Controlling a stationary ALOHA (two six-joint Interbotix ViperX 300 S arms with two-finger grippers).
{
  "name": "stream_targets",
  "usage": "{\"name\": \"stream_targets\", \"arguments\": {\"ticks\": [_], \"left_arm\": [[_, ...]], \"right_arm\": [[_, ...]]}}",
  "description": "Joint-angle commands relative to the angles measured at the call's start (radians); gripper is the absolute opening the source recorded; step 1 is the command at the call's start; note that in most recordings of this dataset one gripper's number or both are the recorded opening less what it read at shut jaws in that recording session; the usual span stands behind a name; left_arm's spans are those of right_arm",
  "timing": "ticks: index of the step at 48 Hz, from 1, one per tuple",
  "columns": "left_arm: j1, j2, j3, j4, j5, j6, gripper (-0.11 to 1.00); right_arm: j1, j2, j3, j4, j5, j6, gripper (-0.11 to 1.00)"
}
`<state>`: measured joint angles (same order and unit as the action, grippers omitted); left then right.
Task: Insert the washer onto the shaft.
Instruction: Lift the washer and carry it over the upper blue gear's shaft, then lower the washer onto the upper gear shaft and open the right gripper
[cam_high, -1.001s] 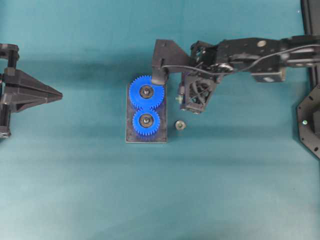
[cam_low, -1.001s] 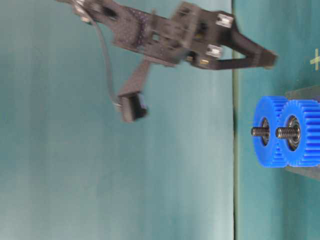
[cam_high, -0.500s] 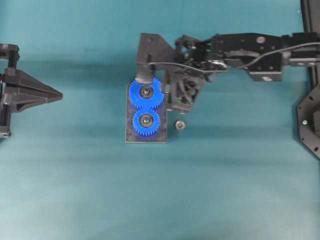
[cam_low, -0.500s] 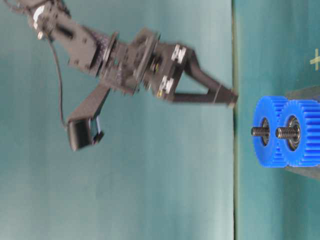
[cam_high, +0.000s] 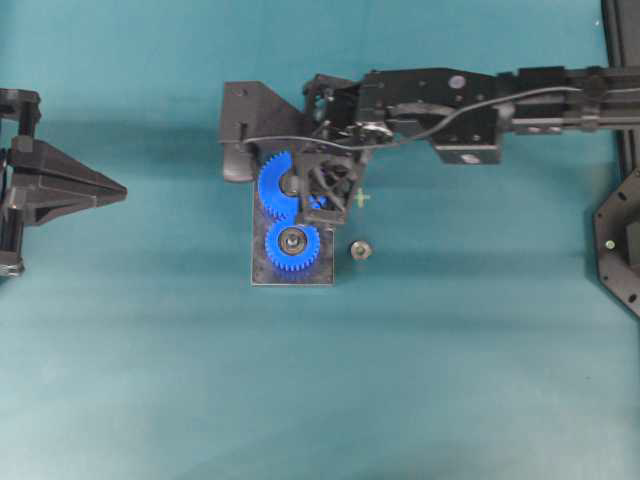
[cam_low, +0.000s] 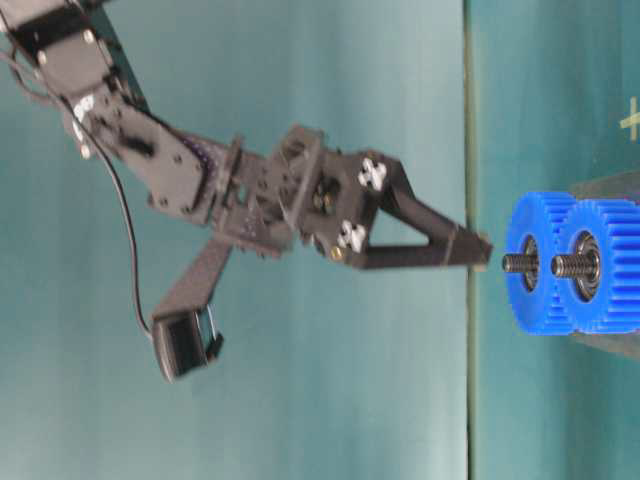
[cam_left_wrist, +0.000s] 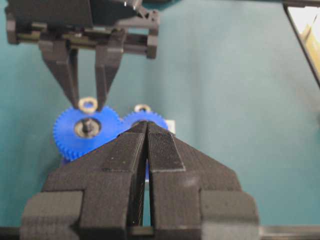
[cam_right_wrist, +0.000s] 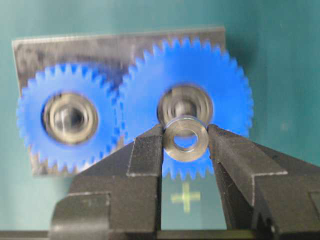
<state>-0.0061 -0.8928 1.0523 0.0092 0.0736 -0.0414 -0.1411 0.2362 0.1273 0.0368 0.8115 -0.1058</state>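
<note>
My right gripper (cam_right_wrist: 185, 131) is shut on a small metal washer (cam_right_wrist: 171, 141), pinched by its rim between the two fingertips. The washer hangs just above and slightly off the threaded shaft (cam_right_wrist: 185, 106) of the larger blue gear (cam_right_wrist: 227, 100). From overhead, the right gripper (cam_high: 322, 200) stands over the far gear (cam_high: 275, 190) on the grey plate (cam_high: 262, 275). At table level its fingertips (cam_low: 482, 250) are a short way above the shaft (cam_low: 518, 263). My left gripper (cam_high: 115, 188) rests shut at the table's left, holding nothing. The left wrist view looks past its tips (cam_left_wrist: 146, 124) at the washer (cam_left_wrist: 81, 104).
A smaller blue gear (cam_high: 292, 245) with its own shaft (cam_low: 565, 266) meshes with the larger one on the same plate. A loose metal ring (cam_high: 360, 250) lies on the table just right of the plate. A pale cross mark (cam_high: 361, 198) is on the table.
The right arm has swung left from beside the plate to over the far gear. Its fingertips have risen and moved toward the shaft, still holding the washer. The left arm has not moved.
</note>
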Motion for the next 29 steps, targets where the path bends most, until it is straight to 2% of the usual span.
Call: {"name": "stream_targets", "arguments": {"ticks": [1, 29], "left_arm": [[-0.002, 0.005, -0.025, 0.002, -0.005, 0.0, 0.01], [-0.006, 0.005, -0.023, 0.003, -0.005, -0.002, 0.01]], "right_arm": [[0.006, -0.006, -0.038, 0.002, 0.008, -0.02, 0.33], [0.009, 0.034, -0.061, -0.002, 0.038, -0.026, 0.33]]}}
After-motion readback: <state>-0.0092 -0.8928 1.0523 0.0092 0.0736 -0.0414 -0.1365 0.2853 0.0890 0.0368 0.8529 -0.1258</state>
